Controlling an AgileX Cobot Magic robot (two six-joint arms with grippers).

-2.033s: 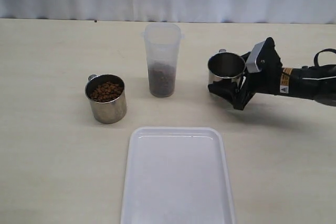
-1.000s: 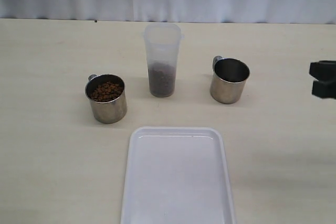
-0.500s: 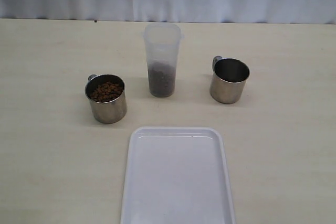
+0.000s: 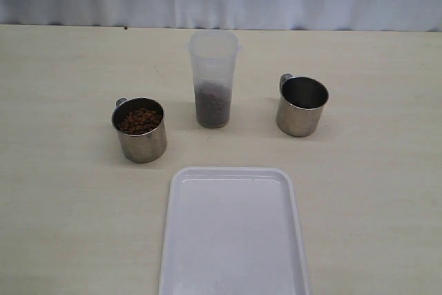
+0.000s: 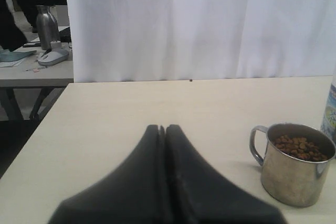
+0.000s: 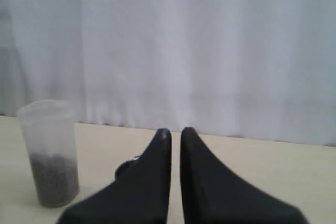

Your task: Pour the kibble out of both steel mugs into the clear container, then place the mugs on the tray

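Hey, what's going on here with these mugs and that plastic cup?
Nothing is being handled right now. The left hand and right hand are both shut, hold nothing and sit away from the things. One steel mug is full of kibble, the other mug looks empty, and the clear cup between them holds some kibble at its bottom. Neither mug is on the white tray, so one pour and both placements remain.

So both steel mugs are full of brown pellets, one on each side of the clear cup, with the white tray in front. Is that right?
Not quite: only the mug on the left holds kibble; the mug on the right is empty, as the exterior view shows. They do stand on either side of the clear container, with the white tray in front.
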